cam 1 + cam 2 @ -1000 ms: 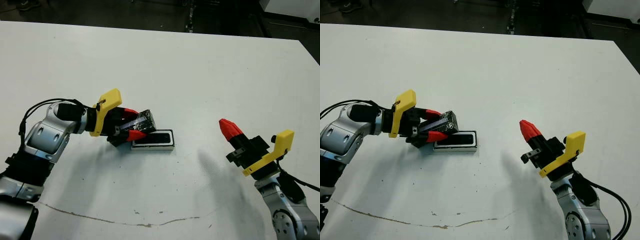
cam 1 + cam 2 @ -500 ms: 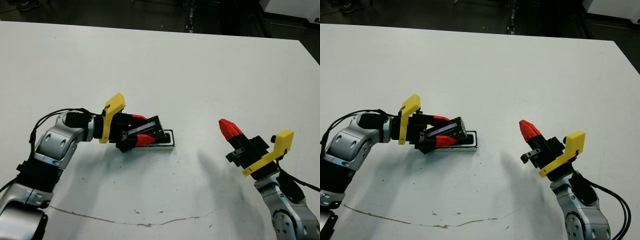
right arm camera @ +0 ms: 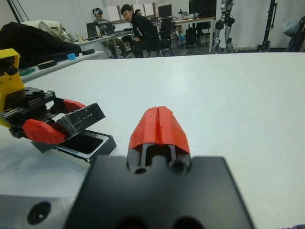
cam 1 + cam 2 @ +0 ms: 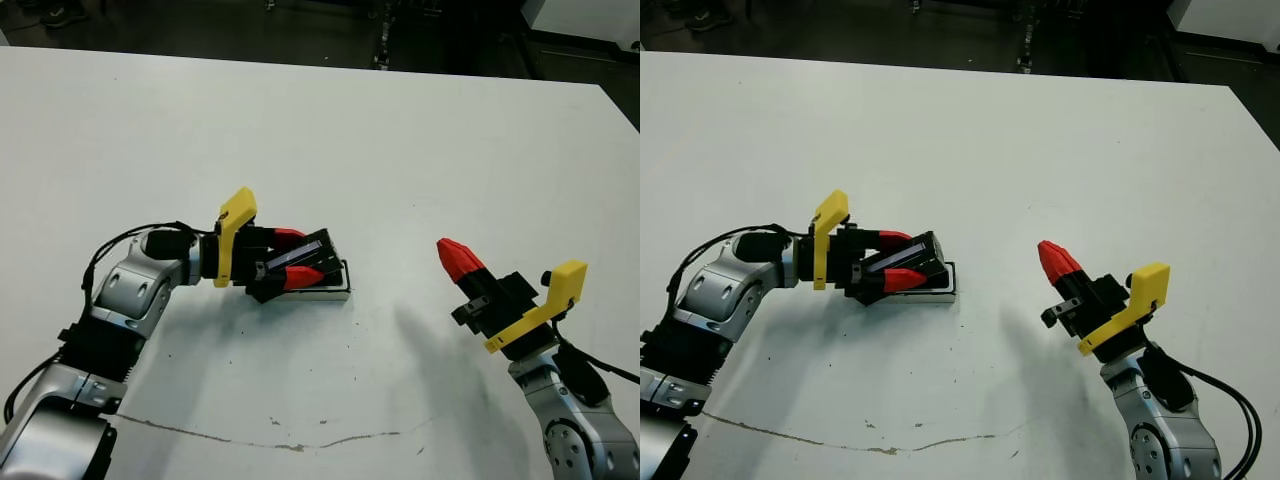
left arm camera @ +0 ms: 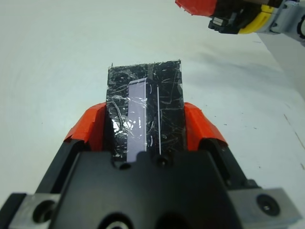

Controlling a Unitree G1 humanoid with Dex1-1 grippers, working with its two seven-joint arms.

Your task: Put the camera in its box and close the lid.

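Observation:
My left gripper (image 4: 303, 263) is shut on the lid (image 4: 298, 258), a crinkly black slab held by its long edges between the red fingers (image 5: 199, 125). The lid hangs tilted, low over the left part of the box (image 4: 338, 291), covering most of it. Whether lid and box touch I cannot tell. In the right wrist view the box (image 3: 102, 149) shows a dark glossy inside, the camera (image 3: 86, 143) lying in it. My right gripper (image 4: 456, 256) is shut on nothing, raised above the table well to the right of the box.
A thin brown line (image 4: 250, 438) runs across the table near its front edge. People (image 3: 138, 26) sit at desks far beyond the table. Bare white tabletop lies between the box and my right gripper.
My left gripper has carried the lid to the right and down, from beside the box's left end to over the box, and the lid lies flatter. The right arm has not moved.

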